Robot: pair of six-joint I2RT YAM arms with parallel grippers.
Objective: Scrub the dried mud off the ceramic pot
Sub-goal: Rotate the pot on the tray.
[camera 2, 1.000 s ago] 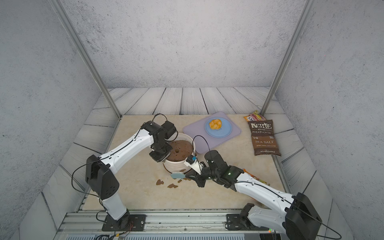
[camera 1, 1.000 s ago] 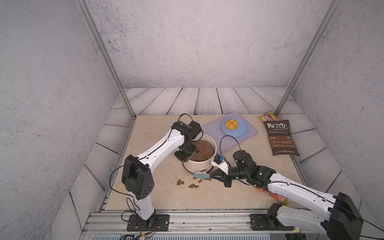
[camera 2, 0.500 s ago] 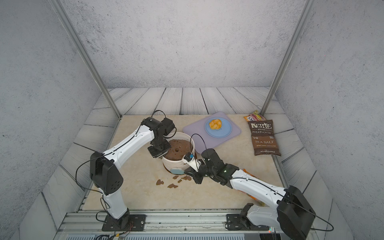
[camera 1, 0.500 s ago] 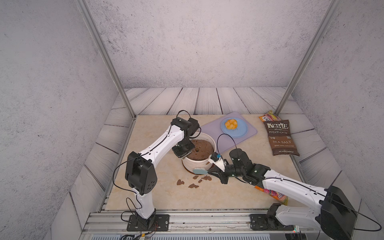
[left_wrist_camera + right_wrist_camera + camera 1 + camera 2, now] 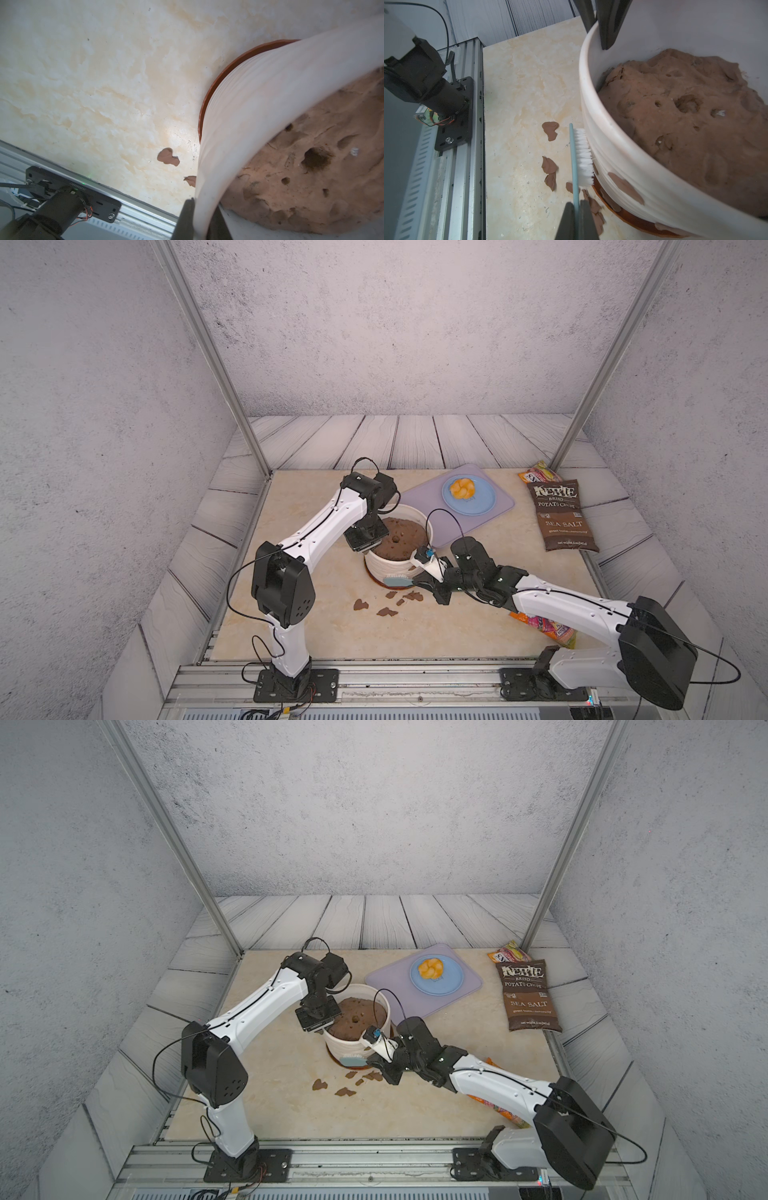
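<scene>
Mid-scrub: the left gripper clamps the rim of the ceramic pot, steadying it on its saucer. The right gripper, clamped on a brush, sets the bristles against the ribbed wall. Next, the bristles likely need sweeping onto the dried mud stuck nearby.
</scene>
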